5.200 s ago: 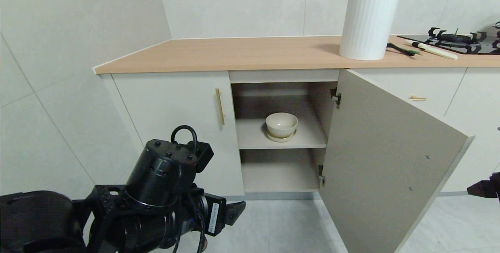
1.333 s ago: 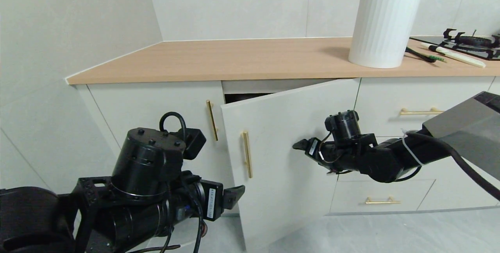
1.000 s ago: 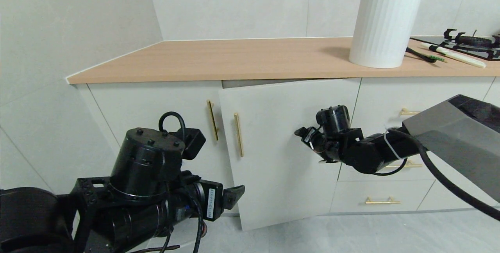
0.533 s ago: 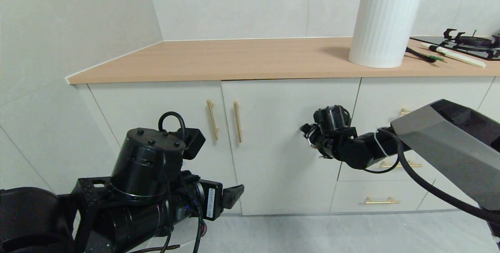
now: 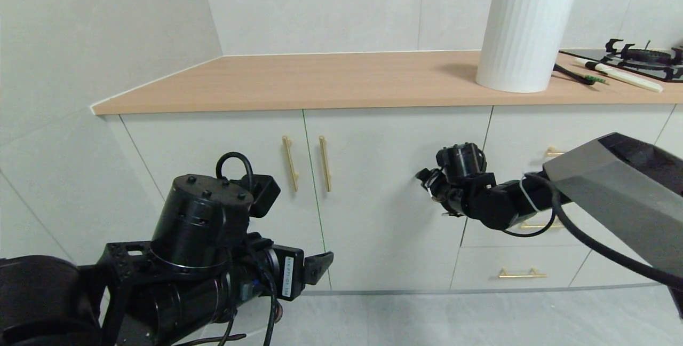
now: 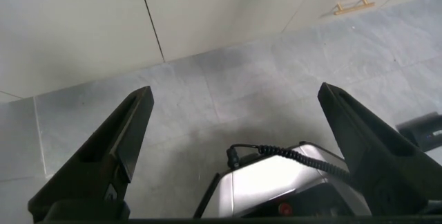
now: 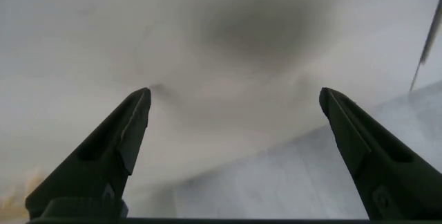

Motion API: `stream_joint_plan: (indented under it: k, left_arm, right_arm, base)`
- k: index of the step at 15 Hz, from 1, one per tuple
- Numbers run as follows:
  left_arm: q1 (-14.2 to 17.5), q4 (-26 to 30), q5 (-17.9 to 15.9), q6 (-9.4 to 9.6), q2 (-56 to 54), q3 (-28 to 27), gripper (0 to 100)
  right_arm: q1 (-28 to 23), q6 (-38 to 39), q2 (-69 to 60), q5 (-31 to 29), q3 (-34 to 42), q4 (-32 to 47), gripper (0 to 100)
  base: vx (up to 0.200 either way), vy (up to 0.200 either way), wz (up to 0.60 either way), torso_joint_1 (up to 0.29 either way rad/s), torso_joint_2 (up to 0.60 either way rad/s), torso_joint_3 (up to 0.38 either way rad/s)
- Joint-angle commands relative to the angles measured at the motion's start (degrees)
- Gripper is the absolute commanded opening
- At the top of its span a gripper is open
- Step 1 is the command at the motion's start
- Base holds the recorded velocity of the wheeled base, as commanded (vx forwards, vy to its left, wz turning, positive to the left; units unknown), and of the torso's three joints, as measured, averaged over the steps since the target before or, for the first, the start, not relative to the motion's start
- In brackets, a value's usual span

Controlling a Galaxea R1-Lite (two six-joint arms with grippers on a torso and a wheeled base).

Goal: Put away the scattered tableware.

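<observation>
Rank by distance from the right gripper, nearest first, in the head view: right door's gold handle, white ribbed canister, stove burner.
1. Gold handle, on the door, left of the right gripper.
2. White ribbed canister, on the counter above.
3. Stove burner, far right.

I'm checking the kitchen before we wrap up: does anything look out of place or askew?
The cabinet doors sit shut and flush, and nothing is spilled. Only two things look out of place: a dark utensil and a cream utensil lie loose on the counter beside the hob.
</observation>
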Motion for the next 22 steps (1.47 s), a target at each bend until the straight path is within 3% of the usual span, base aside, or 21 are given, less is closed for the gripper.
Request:
stream_joint_plan:
  k: [1, 3, 7, 10, 12, 14, 16, 18, 20, 21, 22]
  left_arm:
    - [0.6, 0.0, 0.8, -0.03, -1.2, 0.0, 100]
    - [2.3, 0.0, 1.2, 0.41, -4.1, -0.5, 100]
    - [5.3, 0.1, 1.6, 1.82, -12.8, -0.2, 100]
    - [8.9, 0.1, 5.1, 2.26, -27.0, 10.5, 100]
    - [11.5, 0.7, 5.1, 5.33, -39.2, 17.1, 100]
    - [16.9, 3.6, 5.1, 10.60, -51.4, 20.3, 100]
    - [20.5, 11.1, 5.0, 14.03, -63.1, 19.3, 100]
    - [23.8, 19.4, 4.9, 15.35, -72.5, 17.8, 100]
    - [28.8, 23.3, 4.8, 18.43, -80.4, 18.0, 100]
    - [30.0, 25.0, 4.7, 20.98, -83.9, 18.0, 100]
    - [30.6, 25.3, 5.3, 22.03, -84.0, 18.2, 100]
  right_arm:
    - [1.9, -1.8, -13.2, 6.0, 9.5, 0.2, 100]
    - [1.9, -9.7, -27.9, 9.7, 20.7, -0.3, 100]
    - [1.6, -24.0, -52.4, 8.6, 33.9, 0.9, 100]
    - [-1.2, -34.4, -71.5, 2.2, 47.3, 2.8, 100]
    - [-2.9, -39.1, -84.4, 1.4, 53.2, 3.4, 100]
    - [-5.7, -44.5, -98.1, 0.5, 56.6, 7.1, 100]
    - [-11.7, -46.4, -109.5, 1.0, 56.9, 17.3, 100]
    - [-13.2, -48.7, -119.5, 0.5, 56.5, 27.5, 100]
    - [-17.0, -49.7, -124.9, -0.8, 56.6, 34.0, 100]
    - [-19.7, -49.7, -126.4, -0.8, 56.6, 35.3, 100]
    - [-20.0, -49.4, -126.4, -1.4, 56.8, 35.3, 100]
  base:
    - [0.000, 0.000, 0.00, 0.000, 0.00, 0.000]
    - [0.000, 0.000, 0.00, 0.000, 0.00, 0.000]
    - [0.000, 0.000, 0.00, 0.000, 0.00, 0.000]
    - [0.000, 0.000, 0.00, 0.000, 0.00, 0.000]
    - [0.000, 0.000, 0.00, 0.000, 0.00, 0.000]
    - [0.000, 0.000, 0.00, 0.000, 0.00, 0.000]
    - [0.000, 0.000, 0.00, 0.000, 0.00, 0.000]
    - [0.000, 0.000, 0.00, 0.000, 0.00, 0.000]
    - [0.000, 0.000, 0.00, 0.000, 0.00, 0.000]
    - [0.000, 0.000, 0.00, 0.000, 0.00, 0.000]
    - [0.000, 0.000, 0.00, 0.000, 0.00, 0.000]
